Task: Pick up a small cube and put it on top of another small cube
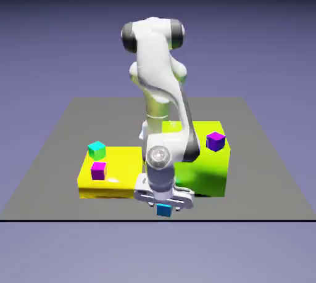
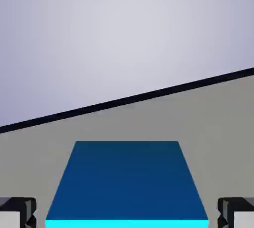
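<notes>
A small blue cube [image 1: 163,209] sits near the table's front edge, and it fills the lower middle of the hand view as a large blue cube [image 2: 127,182]. My gripper [image 1: 164,206] is down around it, one grey fingertip [image 2: 18,212] on each side. A narrow gap shows between each tip and the cube, so the gripper [image 2: 127,214] is open. On the yellow slab [image 1: 123,171] rest a teal cube [image 1: 96,150] and a magenta cube [image 1: 98,170]. A purple cube [image 1: 215,140] stands on the taller green block [image 1: 207,174].
The yellow slab and the green block stand side by side just behind my hand. The grey table's front edge [image 1: 74,219] runs close in front of the blue cube and crosses the hand view as a dark table edge line [image 2: 149,94].
</notes>
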Robot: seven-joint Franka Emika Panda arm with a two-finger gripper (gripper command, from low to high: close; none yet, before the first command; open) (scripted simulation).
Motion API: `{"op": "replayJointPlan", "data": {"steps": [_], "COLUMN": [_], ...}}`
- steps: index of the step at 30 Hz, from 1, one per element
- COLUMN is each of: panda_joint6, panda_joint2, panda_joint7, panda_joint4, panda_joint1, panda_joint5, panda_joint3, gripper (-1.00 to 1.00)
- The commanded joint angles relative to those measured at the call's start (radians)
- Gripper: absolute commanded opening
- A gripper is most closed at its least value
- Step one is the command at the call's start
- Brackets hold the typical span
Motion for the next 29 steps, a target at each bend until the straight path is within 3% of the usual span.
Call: {"op": "replayJointPlan", "data": {"steps": [1, 20, 26, 27, 29], "panda_joint6": [-0.044, -0.314, -0.119, -0.119, -0.162], "panda_joint2": [-0.033, -0.692, -0.593, -0.593, -0.615], "panda_joint7": [0.000, -0.121, -0.160, -0.160, -0.151], "panda_joint4": [0.010, -0.369, -0.475, -0.475, -0.451], "panda_joint1": [-0.004, -0.126, -0.127, -0.127, -0.127], "panda_joint5": [0.001, -0.030, 0.016, 0.016, 0.006], "panda_joint3": [0.003, -0.598, -0.597, -0.597, -0.597], "gripper": [-1.00, -1.00, -1.00, 1.00, 1.00]}}
